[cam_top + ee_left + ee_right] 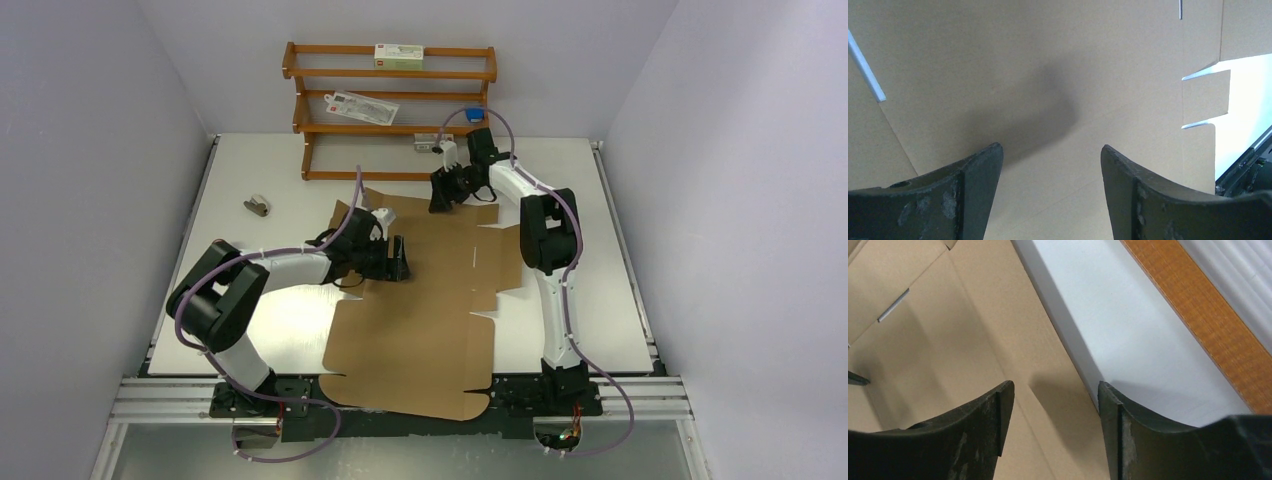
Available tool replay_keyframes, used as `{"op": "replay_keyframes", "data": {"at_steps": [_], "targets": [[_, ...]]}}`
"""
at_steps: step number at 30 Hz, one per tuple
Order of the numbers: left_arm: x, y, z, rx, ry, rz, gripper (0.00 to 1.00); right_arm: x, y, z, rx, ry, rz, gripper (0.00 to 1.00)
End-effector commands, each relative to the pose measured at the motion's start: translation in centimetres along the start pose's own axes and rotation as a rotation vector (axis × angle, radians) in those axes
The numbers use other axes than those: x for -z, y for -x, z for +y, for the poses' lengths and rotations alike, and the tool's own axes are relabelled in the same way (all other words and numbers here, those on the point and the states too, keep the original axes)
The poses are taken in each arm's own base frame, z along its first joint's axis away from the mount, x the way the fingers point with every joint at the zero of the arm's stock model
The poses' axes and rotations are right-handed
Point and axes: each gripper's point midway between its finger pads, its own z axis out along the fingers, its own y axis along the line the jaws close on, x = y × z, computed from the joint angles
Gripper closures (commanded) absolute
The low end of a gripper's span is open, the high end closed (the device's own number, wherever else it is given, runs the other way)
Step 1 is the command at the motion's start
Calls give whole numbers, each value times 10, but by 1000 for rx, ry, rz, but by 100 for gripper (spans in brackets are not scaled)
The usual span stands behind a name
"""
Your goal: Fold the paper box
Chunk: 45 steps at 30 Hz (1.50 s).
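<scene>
The paper box (430, 300) is a large brown cardboard sheet with flaps and creases, lying flat on the white table and reaching from the far middle to past the near edge. My left gripper (400, 258) is open and empty just above the sheet's left part; the left wrist view shows bare cardboard (1048, 75) between its fingers. My right gripper (443, 195) is open and empty over the sheet's far edge; the right wrist view shows the cardboard edge (998, 340) beside white table (1128, 330).
A wooden rack (390, 100) with a small box and a packet stands at the back of the table. A small grey object (258, 206) lies at the far left. Grey walls close in left and right.
</scene>
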Motion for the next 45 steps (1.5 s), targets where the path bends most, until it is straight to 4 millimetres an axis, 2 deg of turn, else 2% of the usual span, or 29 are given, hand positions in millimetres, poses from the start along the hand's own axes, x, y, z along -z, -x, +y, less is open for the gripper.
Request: {"op": "replay_keyframes", "data": {"at_steps": [1, 5, 11, 15, 21, 22, 26, 31, 35, 38, 41, 45], "targets": [[-2, -4, 0, -12, -11, 2, 23, 16, 0, 15, 19, 46, 31, 39], [-3, -5, 0, -5, -15, -1, 23, 28, 9, 24, 65, 56, 27, 56], [-8, -10, 5, 2, -5, 13, 23, 36, 9, 40, 126, 46, 62, 68], [-10, -10, 3, 7, -14, 16, 24, 38, 2, 44, 190, -64, 120, 77], [-13, -9, 5, 8, -9, 16, 24, 41, -8, 51, 284, -218, 145, 80], [-13, -9, 4, 11, -14, 16, 24, 39, -15, 53, 298, -232, 156, 80], [-12, -10, 2, 17, -27, 15, 24, 32, -17, 54, 339, -286, 145, 80], [-5, -6, 1, 2, -17, -9, 24, 27, -10, 48, 370, -321, 141, 69], [-2, -3, -1, -5, -22, -18, 24, 20, -8, 45, 391, -326, 168, 65], [3, 1, -7, -4, -40, -25, 24, 18, -9, 44, 402, -336, 195, 74], [11, 12, -12, -10, -43, -50, 23, 25, -3, 46, 427, -365, 196, 84], [25, 40, -15, -25, -38, -107, 22, 43, 19, 54, 486, -391, 139, 86]]}}
